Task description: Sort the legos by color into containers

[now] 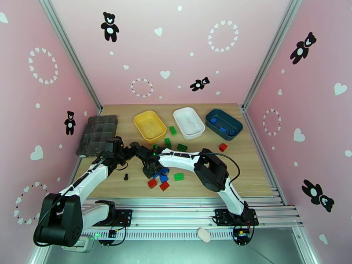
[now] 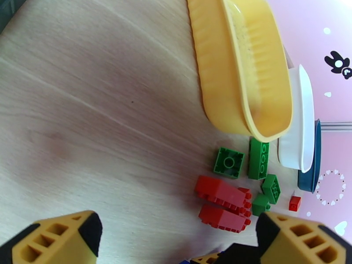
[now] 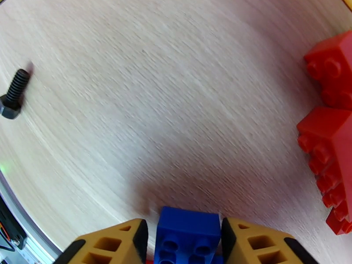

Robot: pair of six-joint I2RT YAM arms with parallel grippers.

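Note:
My right gripper (image 3: 187, 247) is shut on a blue lego (image 3: 189, 232), its yellow fingers (image 3: 114, 243) pressed to both sides just above the wood; from above this gripper (image 1: 150, 169) sits over the brick pile. Two red legos (image 3: 332, 141) lie to its right. My left gripper (image 2: 176, 245) is open with nothing between its fingers, hovering left of the pile (image 1: 137, 151). Ahead of it lie two red legos (image 2: 222, 194) and several green ones (image 2: 258, 158). The yellow tub (image 1: 150, 126), white tub (image 1: 188, 122) and teal tub (image 1: 224, 124), which holds blue bricks, stand along the back.
A dark grey organizer tray (image 1: 97, 134) lies at the back left. A black screw (image 1: 126, 176) rests on the wood left of the pile, also in the right wrist view (image 3: 13, 95). A lone red lego (image 1: 223, 147) sits near the teal tub.

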